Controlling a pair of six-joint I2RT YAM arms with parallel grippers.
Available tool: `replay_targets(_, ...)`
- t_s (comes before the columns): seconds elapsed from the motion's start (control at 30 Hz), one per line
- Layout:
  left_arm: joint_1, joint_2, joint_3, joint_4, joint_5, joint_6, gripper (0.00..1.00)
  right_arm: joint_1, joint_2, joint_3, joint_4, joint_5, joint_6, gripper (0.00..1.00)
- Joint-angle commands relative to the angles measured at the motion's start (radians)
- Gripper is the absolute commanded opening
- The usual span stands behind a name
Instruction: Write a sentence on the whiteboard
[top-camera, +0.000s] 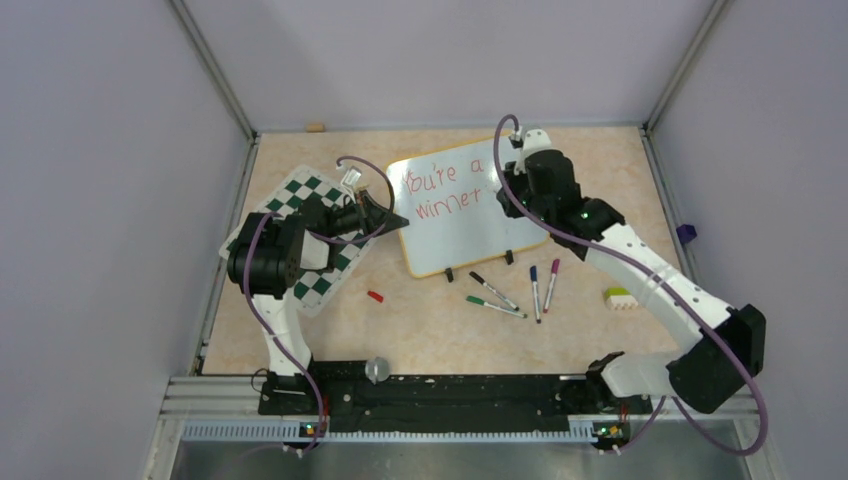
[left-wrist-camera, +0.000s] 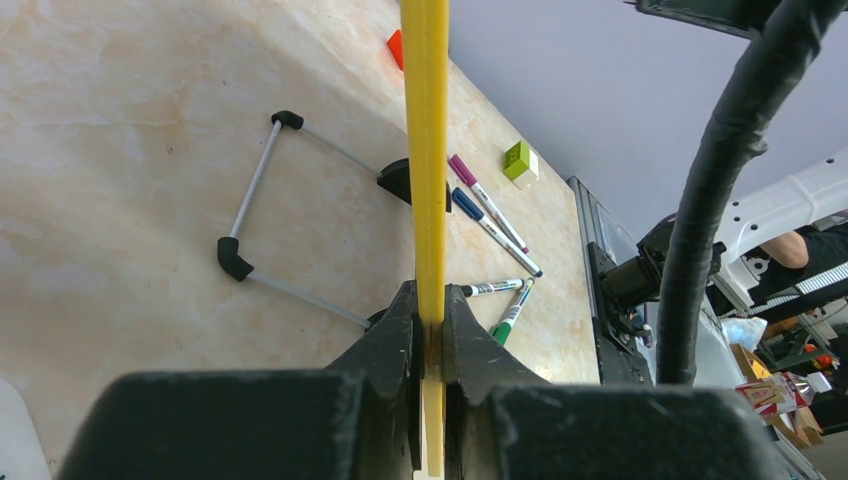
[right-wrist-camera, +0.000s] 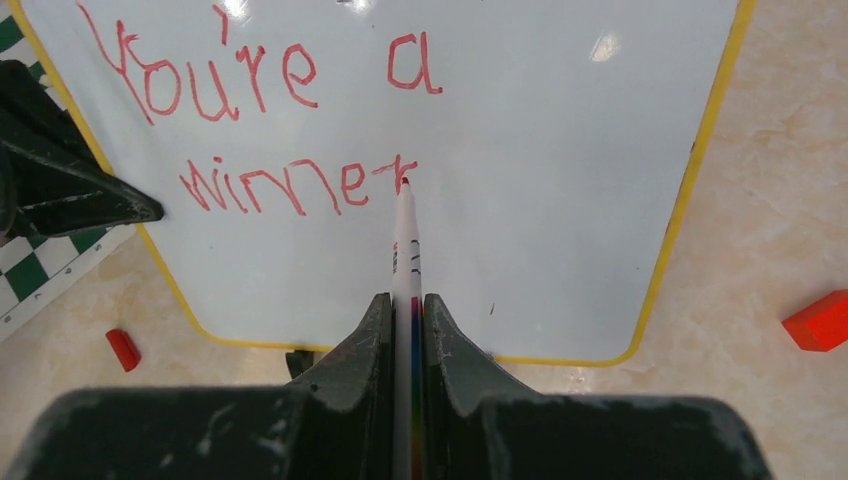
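Finishing the last letter of "winner" is where you're at. Your right gripper (right-wrist-camera: 405, 300) is pinching the red marker (right-wrist-camera: 404, 225), with the tip at the final r on the whiteboard (right-wrist-camera: 560, 180), which sits at 12 o'clock from the bases. The left gripper (left-wrist-camera: 430, 310) is clamped on the board's yellow frame at its 9 o'clock, so I'd guess next is one short stroke, then lift straight off.

The whiteboard (right-wrist-camera: 560, 200) is glossy and smooth; the table (top-camera: 430, 335) has a smooth, marbled, stone-look finish.
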Motion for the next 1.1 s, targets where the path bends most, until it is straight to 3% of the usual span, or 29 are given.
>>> replay_targets(0.0,0.010,-0.033,0.020,0.053,-0.012,0.054,0.00,-0.010,-0.073,-0.054,0.049,-0.046,0.030,0.00)
replay_targets(0.37,0.009,-0.036,0.010,0.068,-0.018,0.049,0.00,0.148,-0.063,-0.172,0.102,0.023,-0.002,0.00)
replay_targets(1.07,0.009,-0.032,0.011,0.083,-0.011,0.035,0.00,0.268,0.124,-0.090,0.205,0.068,-0.088,0.00)
